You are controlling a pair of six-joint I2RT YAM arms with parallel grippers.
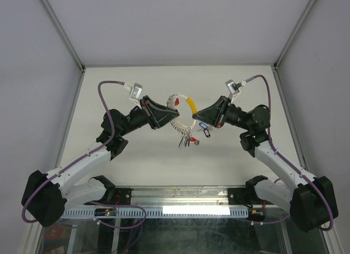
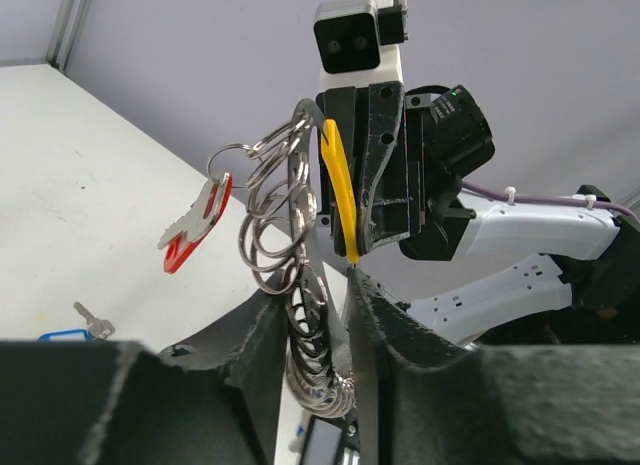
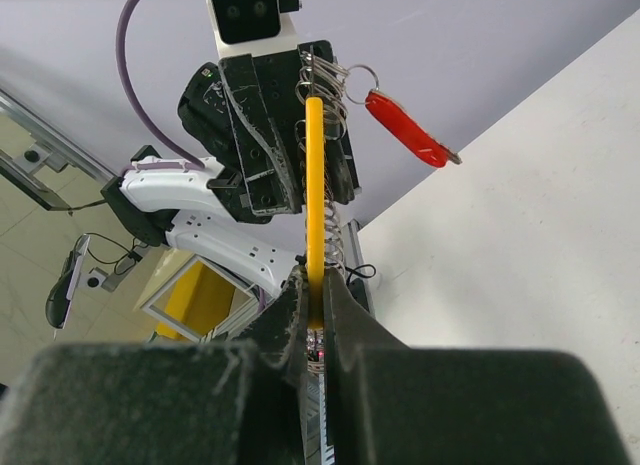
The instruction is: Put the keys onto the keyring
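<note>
The keyring [image 1: 183, 113] is held up above the table between both arms, with its yellow section [image 1: 192, 105] on the right. My right gripper [image 1: 202, 116] is shut on that yellow section [image 3: 314, 185], pinched at the fingertips [image 3: 316, 295]. My left gripper [image 2: 315, 315] has its fingers close against the hoop's other side, where a stack of small tag loops [image 2: 290, 245] is threaded. A red-tagged key [image 2: 195, 225] hangs from the hoop's far side [image 1: 176, 101]. More keys [image 1: 185, 140] dangle beneath it.
A blue-tagged key [image 2: 62, 335] lies on the white table [image 2: 70, 165] below the hoop. Blue and dark tags [image 1: 204, 128] show near my right gripper. White walls enclose the table on three sides.
</note>
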